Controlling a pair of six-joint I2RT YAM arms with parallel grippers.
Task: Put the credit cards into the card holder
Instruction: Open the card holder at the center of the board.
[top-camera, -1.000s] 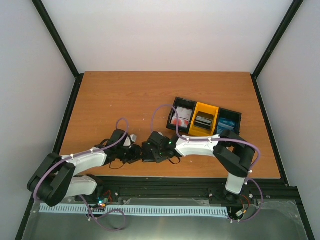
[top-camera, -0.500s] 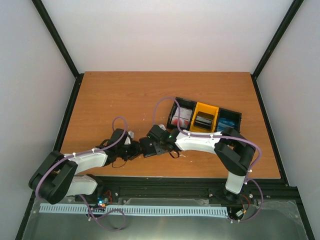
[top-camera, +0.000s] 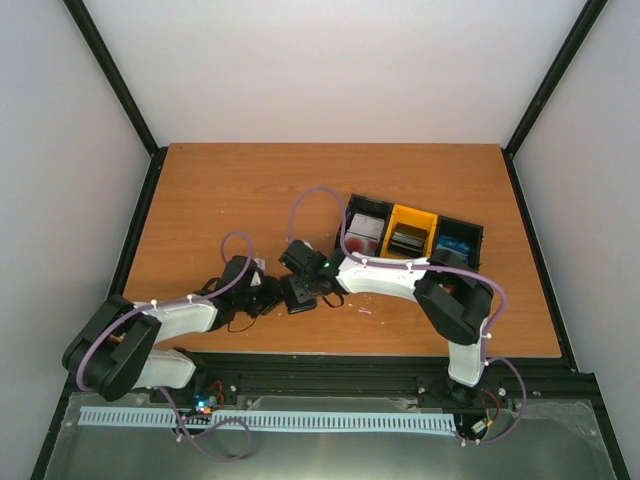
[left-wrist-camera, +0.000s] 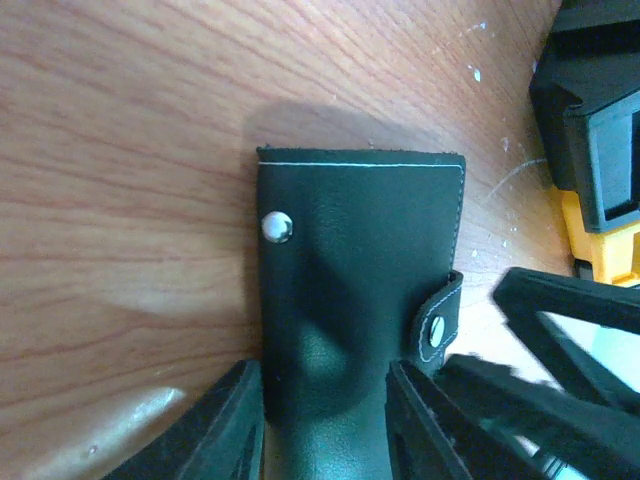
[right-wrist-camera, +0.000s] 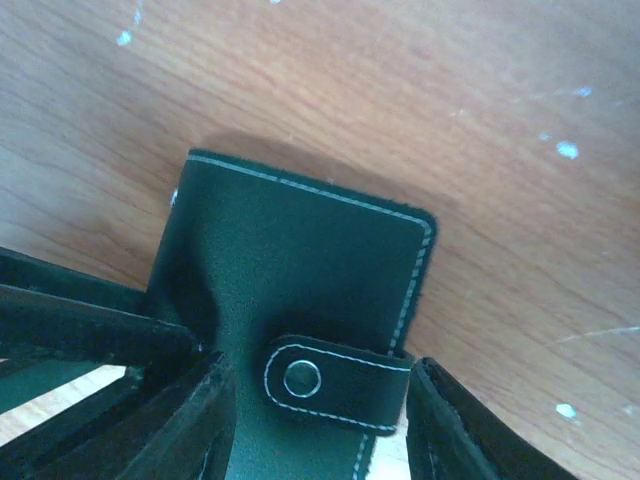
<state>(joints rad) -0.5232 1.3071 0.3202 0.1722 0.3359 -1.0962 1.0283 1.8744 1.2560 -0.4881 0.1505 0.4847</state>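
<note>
Black card holder (left-wrist-camera: 355, 260), near-centre on table (top-camera: 230, 200), is clamped by left gripper (left-wrist-camera: 325, 430), its tab (right-wrist-camera: 335, 385) straddled unheld by wide-parted right gripper (right-wrist-camera: 315, 400); it may be yanked loose if tab is tugged.

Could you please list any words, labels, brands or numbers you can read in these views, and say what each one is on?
None can be read.
The card holder shows only stitching and plain metal snaps, no brand.
Any print on the credit cards in the trays is too small to read from the top view.
</note>
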